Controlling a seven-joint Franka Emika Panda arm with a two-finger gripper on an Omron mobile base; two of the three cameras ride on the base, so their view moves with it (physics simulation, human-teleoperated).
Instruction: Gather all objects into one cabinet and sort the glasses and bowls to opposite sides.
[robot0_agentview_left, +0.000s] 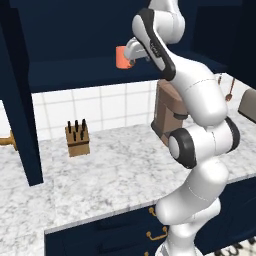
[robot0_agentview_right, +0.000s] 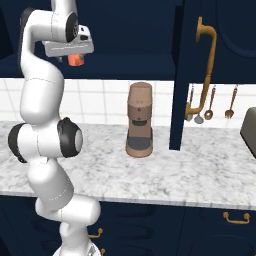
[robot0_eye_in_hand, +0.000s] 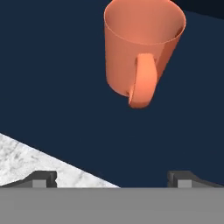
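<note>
An orange-red cup (robot0_eye_in_hand: 142, 48) stands upright on the dark navy shelf of the cabinet (robot0_agentview_left: 85, 72), its handle turned toward the hand camera. My gripper (robot0_eye_in_hand: 111, 178) is open, its two fingertips wide apart and drawn back from the cup with nothing between them. In the left base view the cup (robot0_agentview_left: 121, 57) sits just left of my gripper (robot0_agentview_left: 132, 56), high above the counter. From the right base camera the cup (robot0_agentview_right: 76, 60) peeks out beneath my gripper (robot0_agentview_right: 74, 53). The cabinet door (robot0_agentview_right: 184, 75) stands open with its curved brass handle (robot0_agentview_right: 206, 60).
A brown coffee machine (robot0_agentview_right: 139, 120) stands on the marble counter (robot0_agentview_left: 100, 175) below the shelf. A wooden knife block (robot0_agentview_left: 77, 139) sits by the tiled wall. Utensils (robot0_agentview_right: 210, 102) hang at the right. Navy drawers (robot0_agentview_left: 125, 232) run under the counter edge.
</note>
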